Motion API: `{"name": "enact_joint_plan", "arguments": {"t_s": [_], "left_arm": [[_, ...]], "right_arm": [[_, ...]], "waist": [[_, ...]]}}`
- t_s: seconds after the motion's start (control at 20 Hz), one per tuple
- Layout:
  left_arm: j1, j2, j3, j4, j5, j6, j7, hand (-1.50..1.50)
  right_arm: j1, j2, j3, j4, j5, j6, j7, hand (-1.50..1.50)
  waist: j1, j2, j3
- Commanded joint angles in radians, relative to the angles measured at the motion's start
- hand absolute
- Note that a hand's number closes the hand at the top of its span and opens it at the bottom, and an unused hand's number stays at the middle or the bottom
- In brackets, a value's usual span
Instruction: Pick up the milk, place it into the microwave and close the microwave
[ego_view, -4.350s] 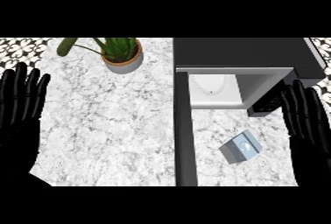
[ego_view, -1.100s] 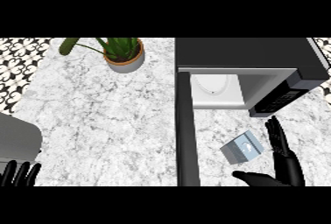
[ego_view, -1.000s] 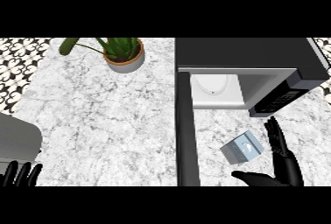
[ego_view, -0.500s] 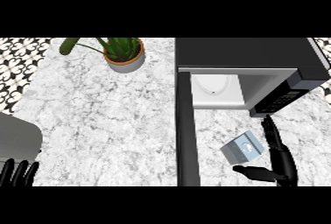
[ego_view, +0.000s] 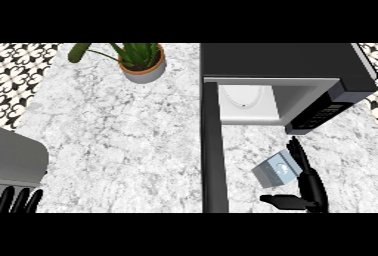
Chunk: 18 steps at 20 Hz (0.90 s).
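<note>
The milk carton (ego_view: 275, 172), grey-blue with a pale top, stands on the marble counter in front of the microwave. My right hand (ego_view: 308, 181) is right beside it on its right, fingers straight and pointing away from me, thumb (ego_view: 280, 200) stretched out under the carton's near side. The hand is open and touches or nearly touches the carton. The microwave (ego_view: 288, 67) is dark, its cavity (ego_view: 247, 102) white inside, and its door (ego_view: 211, 150) swings out toward me as a dark strip. My left hand (ego_view: 21, 199) shows only as fingertips at the lower left edge.
A potted green plant (ego_view: 140, 62) stands at the back of the counter, left of the microwave. A grey object (ego_view: 18, 157) sits at the left edge. The microwave's control panel (ego_view: 321, 115) juts out just beyond my right hand.
My right hand has slid left and slightly back toward me, closing in against the milk carton's right side, with the thumb drawn in beneath it. The left hand stays low at the edge.
</note>
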Motion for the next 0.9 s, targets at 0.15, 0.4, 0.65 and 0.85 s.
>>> {"name": "enact_joint_plan", "arguments": {"t_s": [0.15,0.4,0.65,0.85], "left_arm": [[-0.029,-0.013,-0.003,0.017,0.003,-0.008,0.018,-1.5],[0.038,-0.013,-0.112,0.001,-0.073,0.053,-0.037,-1.5],[0.027,0.021,0.07,0.028,0.05,-0.052,-0.042,-1.5],[0.029,0.002,0.058,0.045,0.031,-0.057,-0.064,-1.5]], "right_arm": [[-0.175,0.005,-0.069,0.244,-0.018,-0.006,-0.11,-1.5],[-0.155,-0.015,-0.094,0.289,-0.063,0.115,-0.213,-1.5],[-0.163,0.015,-0.081,0.293,-0.095,0.213,-0.222,1.5],[-0.139,0.047,-0.074,0.209,-0.126,0.185,-0.178,1.5]], "waist": [[0.003,0.002,0.0],[0.005,0.0,0.001],[0.007,0.0,0.0],[-0.001,-0.002,-0.001]]}}
